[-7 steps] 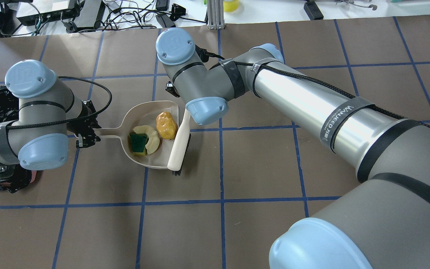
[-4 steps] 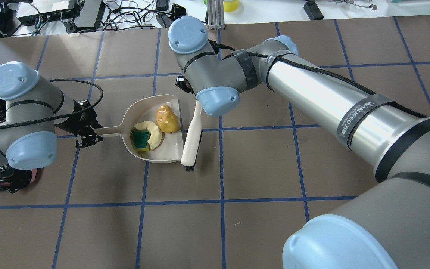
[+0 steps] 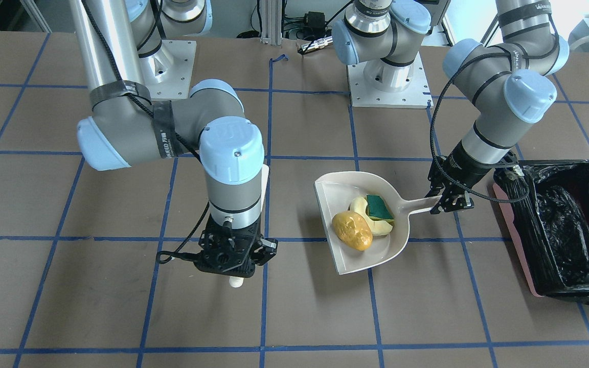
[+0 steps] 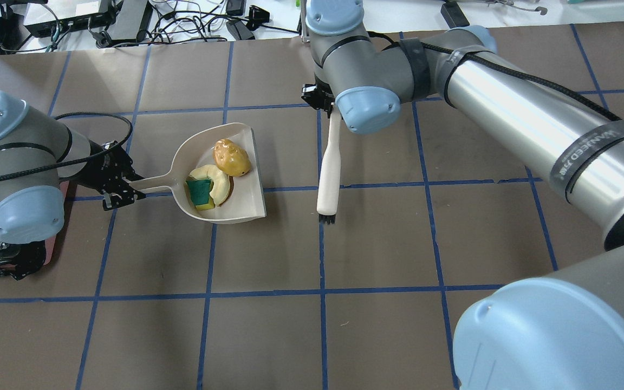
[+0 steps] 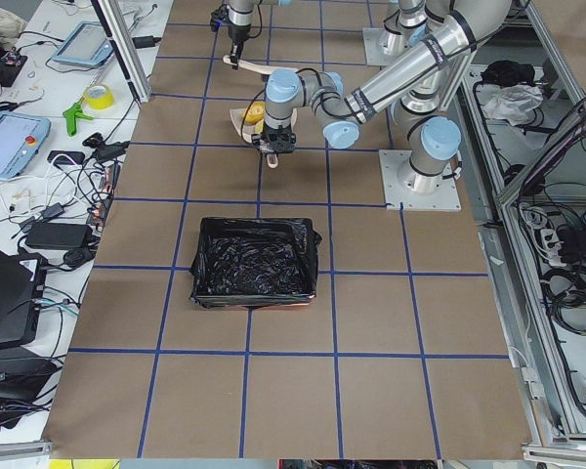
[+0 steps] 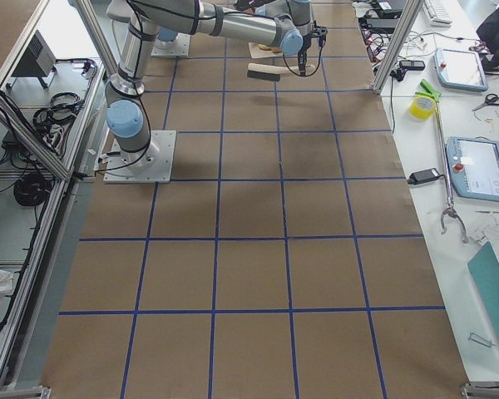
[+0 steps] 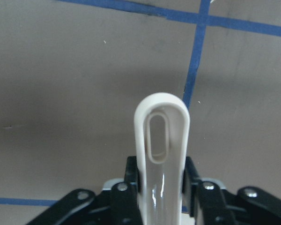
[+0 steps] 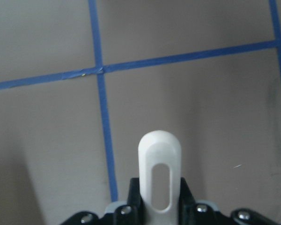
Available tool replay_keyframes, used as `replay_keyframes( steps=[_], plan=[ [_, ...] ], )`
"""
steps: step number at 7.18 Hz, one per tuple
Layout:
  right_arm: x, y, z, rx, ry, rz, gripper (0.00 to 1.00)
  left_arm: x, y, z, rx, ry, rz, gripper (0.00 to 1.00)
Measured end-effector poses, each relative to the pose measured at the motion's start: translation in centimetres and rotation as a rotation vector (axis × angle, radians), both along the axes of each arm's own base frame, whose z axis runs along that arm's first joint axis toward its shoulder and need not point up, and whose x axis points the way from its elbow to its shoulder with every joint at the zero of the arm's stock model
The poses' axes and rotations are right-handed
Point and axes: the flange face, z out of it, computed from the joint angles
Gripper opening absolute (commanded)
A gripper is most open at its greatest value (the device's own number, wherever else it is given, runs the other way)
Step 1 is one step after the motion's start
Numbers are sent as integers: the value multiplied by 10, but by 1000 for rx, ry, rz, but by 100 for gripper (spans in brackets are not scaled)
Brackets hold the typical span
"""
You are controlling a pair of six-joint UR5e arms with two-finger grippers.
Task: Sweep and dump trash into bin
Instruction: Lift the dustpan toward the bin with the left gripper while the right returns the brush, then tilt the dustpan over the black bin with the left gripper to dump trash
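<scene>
I see the trash lying in the dustpan (image 4: pixel 248 190). The orange lump (image 4: pixel 232 157) is close to the pan's open mouth. The pale curved piece (image 4: pixel 221 185) is just beside it on the handle side and seems to touch it. The green sponge (image 4: pixel 199 193) is tucked into the hollow of that curve, nearest the handle. Nothing has spilled over the pan's rim.

The pan's handle (image 4: pixel 152 184) runs out from its rounded back into my left gripper (image 4: pixel 127 190). In the left wrist view the fingers (image 7: pixel 131 176) are clamped on either side of the handle, whose slotted tip pokes out past them. I cannot tell whether the pan rests on the table (image 4: pixel 268 336) or is held just off it.

The bin (image 3: pixel 512 236) stands beyond the pan's handle end, past the left gripper and apart from the pan. Its black bag (image 3: pixel 573 225) is open at the top.

On the other side, off the pan's mouth, the white brush (image 4: pixel 329 168) hangs well clear of the pan. It lies roughly parallel to the mouth edge, with dark bristles showing at its free end. My right gripper (image 4: pixel 320 102) is closed on the other end, and in the right wrist view the brush's slotted handle tip sticks out between the pinched fingers (image 8: pixel 133 199).
</scene>
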Motion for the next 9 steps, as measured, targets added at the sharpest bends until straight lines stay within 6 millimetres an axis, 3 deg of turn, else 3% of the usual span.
replay_keyframes(
  steps=[1,3,4,6,7,9],
  plan=[
    [-39,-15,7,6,-6,12,0,3,-7,10,-24,41,7,0],
    [-140,-46,13,23,-21,59,0,27,-25,41,-64,111,45,0],
    [-193,-59,8,27,-23,91,0,46,-36,64,-73,152,70,0],
    [-280,-78,-9,31,-13,126,0,90,-51,107,-86,223,114,0],
    [-312,-85,-20,18,2,138,0,116,-50,120,-102,254,138,0],
    [-361,-91,-40,-4,22,144,0,181,-32,128,-155,252,127,0]
  ],
)
